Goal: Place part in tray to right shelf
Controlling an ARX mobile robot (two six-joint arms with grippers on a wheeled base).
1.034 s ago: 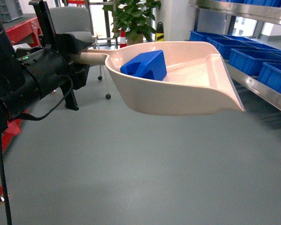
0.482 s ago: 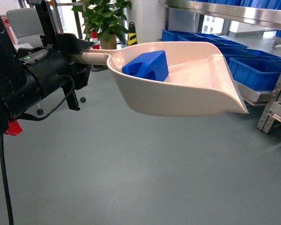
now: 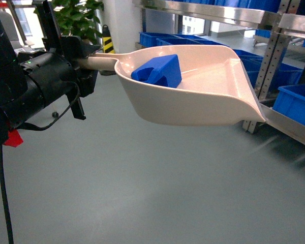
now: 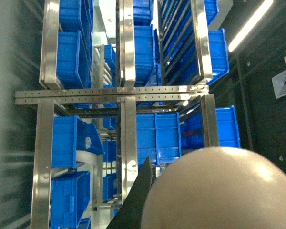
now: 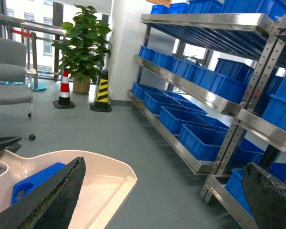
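Part (image 3: 157, 71) lies in tray (image 3: 208, 104); left fingers (image 3: 84, 63) grip tray handle.

Left arm: black, reaches in from the left of the head view, held level.
Left gripper (image 3: 86, 63): clamped on the cream-beige plastic scoop's handle (image 3: 99, 62).
Right gripper (image 5: 162, 200): black fingers (image 5: 52, 200) spread wide, holding nothing.

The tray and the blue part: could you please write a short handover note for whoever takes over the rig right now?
Left claw: shut on the tray handle, holding the tray level above the floor.
Right claw: open, holding nothing; its dark fingers frame the right wrist view.
The part lies in the back of the tray, near the handle.
Done: part loaded in the tray and carried.
Left: reach the right shelf and set the part on it. Steel racks with blue crates stand to the right.
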